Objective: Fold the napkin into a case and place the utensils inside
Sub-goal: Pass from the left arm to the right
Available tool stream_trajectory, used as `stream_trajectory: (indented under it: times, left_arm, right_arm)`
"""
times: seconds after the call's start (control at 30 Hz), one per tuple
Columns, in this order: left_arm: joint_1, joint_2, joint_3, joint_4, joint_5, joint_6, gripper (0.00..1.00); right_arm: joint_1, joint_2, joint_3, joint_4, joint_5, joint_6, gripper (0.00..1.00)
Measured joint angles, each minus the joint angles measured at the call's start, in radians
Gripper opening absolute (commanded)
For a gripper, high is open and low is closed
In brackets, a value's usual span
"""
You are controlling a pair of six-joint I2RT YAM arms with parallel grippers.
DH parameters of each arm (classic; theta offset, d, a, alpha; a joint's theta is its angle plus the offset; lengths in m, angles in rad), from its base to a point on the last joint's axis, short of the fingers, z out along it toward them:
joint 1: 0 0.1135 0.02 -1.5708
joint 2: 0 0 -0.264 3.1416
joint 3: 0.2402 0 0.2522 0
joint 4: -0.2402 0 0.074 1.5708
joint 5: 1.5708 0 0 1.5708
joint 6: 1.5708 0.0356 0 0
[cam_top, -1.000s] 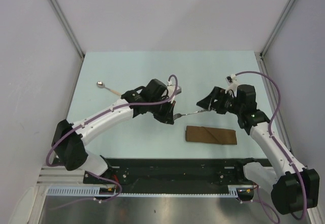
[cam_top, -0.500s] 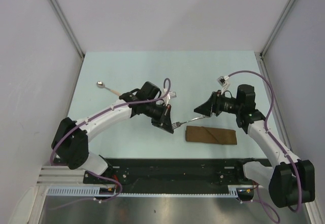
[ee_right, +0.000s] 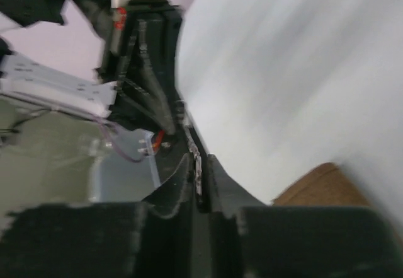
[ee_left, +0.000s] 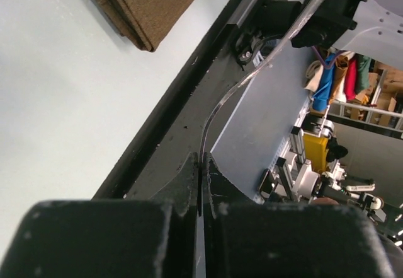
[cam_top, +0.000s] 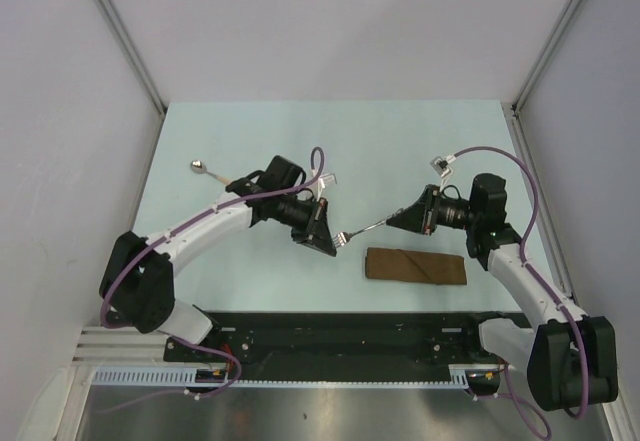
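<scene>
My left gripper (ee_left: 200, 163) is pressed together on the fork (cam_top: 360, 229), pinching it at the tine end. In the left wrist view the metal shows edge-on as a thin curved sliver rising out between the pads. The fork hangs above the desk (cam_top: 400, 151), spanning the gap to my right gripper (cam_top: 393, 220), which sits over the handle end. The jaws there stand close on either side of the metal, but the right wrist view is blurred and I cannot tell whether they are biting.

This looks like a hand-over in mid-air. The fork should be light, stiff and slick, so I'd say the grip belongs on the flat of the handle. Caught on its narrow edge it could swivel or slip.

The case (cam_top: 415, 266) lies flat just near of the fork, toward the right. It is soft cloth, and its mouth will likely sag under a push. The spoon (cam_top: 210, 172) waits far left, well apart.
</scene>
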Motion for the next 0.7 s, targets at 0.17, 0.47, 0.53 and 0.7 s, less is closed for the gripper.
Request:
stream_trajectory:
  times: [0.17,0.47,0.53,0.7]
  left_arm:
    - [0.007,0.000,0.000,-0.008,0.024,0.007,0.01]
    - [0.047,-0.134,-0.095,0.142,-0.019,-0.095,0.46]
    - [0.050,-0.177,-0.127,0.193,-0.037,-0.133,0.46]
    - [0.065,-0.241,-0.229,0.335,-0.073,-0.246,0.47]
  right_arm:
    - [-0.005,-0.003,-0.001,0.064,-0.048,0.039,0.00]
    - [-0.025,-0.060,-0.078,0.190,0.034,0.180,0.00]
    - [-0.029,-0.074,-0.098,0.215,0.052,0.214,0.00]
    - [-0.033,-0.093,-0.117,0.256,0.080,0.261,0.00]
